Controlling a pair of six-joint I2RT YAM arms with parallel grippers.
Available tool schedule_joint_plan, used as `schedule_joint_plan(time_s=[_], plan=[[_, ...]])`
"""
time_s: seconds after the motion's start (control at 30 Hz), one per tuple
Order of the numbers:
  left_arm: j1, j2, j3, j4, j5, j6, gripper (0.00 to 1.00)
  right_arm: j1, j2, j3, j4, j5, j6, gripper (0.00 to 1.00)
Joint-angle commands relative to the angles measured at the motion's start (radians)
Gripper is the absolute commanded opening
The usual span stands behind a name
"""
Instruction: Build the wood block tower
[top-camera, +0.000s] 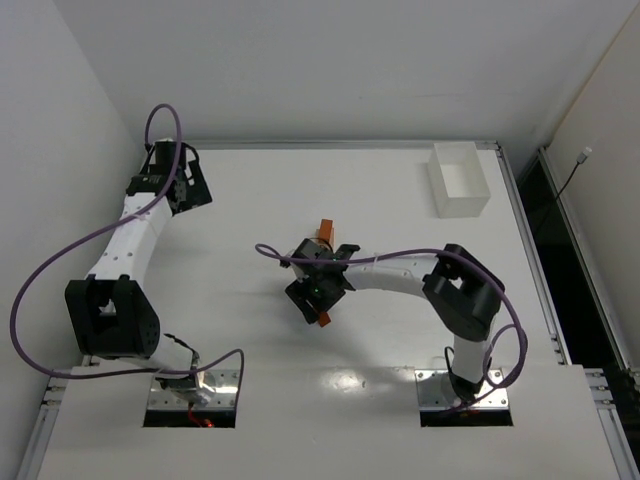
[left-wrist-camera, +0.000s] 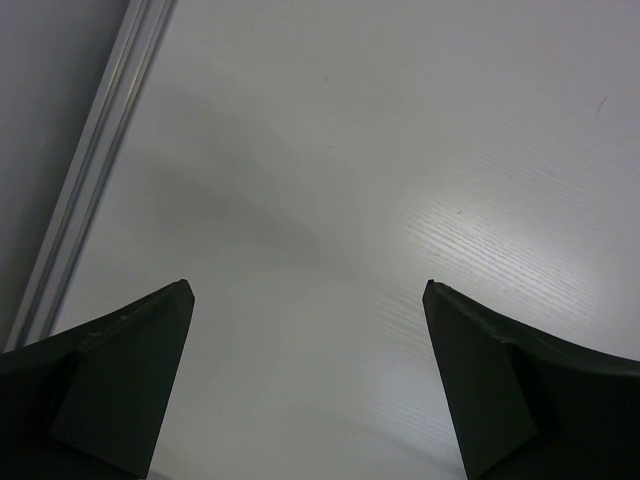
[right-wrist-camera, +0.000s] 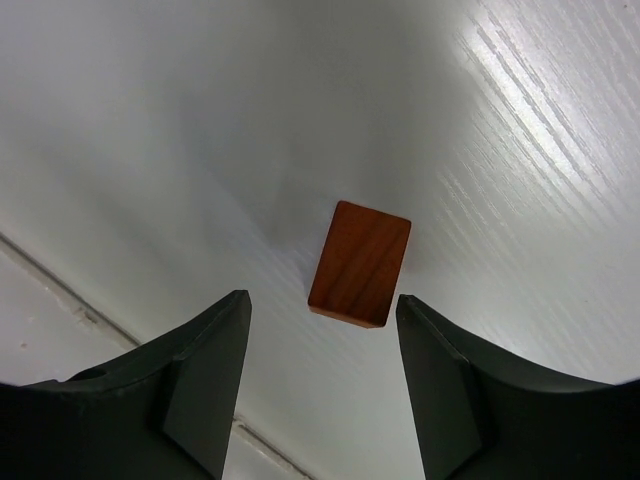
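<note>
1. The top view hangs high above the near edge of the surface (top-camera: 250, 190); it faces down and towards the far wall, from well back, and takes in the whole surface.
2. The left wrist view looks past the left hand (left-wrist-camera: 308, 286), well above the bare surface; an edge rail (left-wrist-camera: 90, 170) crosses its left side.
3. The right wrist view looks steeply down through the right hand (right-wrist-camera: 320, 297), close above a reddish-orange block (right-wrist-camera: 360, 263); it shares the patch at the centre of the top view.

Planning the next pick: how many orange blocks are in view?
2. One orange block just beyond the right gripper, another at its near side; more may hide beneath it.
</note>
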Motion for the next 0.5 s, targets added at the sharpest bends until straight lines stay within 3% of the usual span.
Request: schedule_joint_plan(time_s=[0.0, 0.13, 0.27, 0.3, 0.47], plan=[[0.016, -0.007, 0.035, 0.002, 0.013, -0.008, 0.99, -0.004, 0.018, 0.033, 0.013, 0.014, 0.024, 0.57], [0.026, -0.007, 0.035, 0.002, 0.022, -0.008, 0.99, -0.004, 0.043, 0.033, 0.013, 0.024, 0.024, 0.51], [0.045, -0.007, 0.026, 0.002, 0.022, -0.008, 0.99, -0.015, 0.054, 0.033, 0.013, 0.024, 0.033, 0.17], [0.046, -0.007, 0.026, 0.002, 0.022, -0.008, 0.99, -0.024, 0.054, 0.033, 0.013, 0.033, 0.033, 0.0], [0.046, -0.035, 0.005, 0.002, 0.055, 0.001, 0.99, -0.024, -0.087, 0.042, 0.013, 0.086, 0.001, 0.0]])
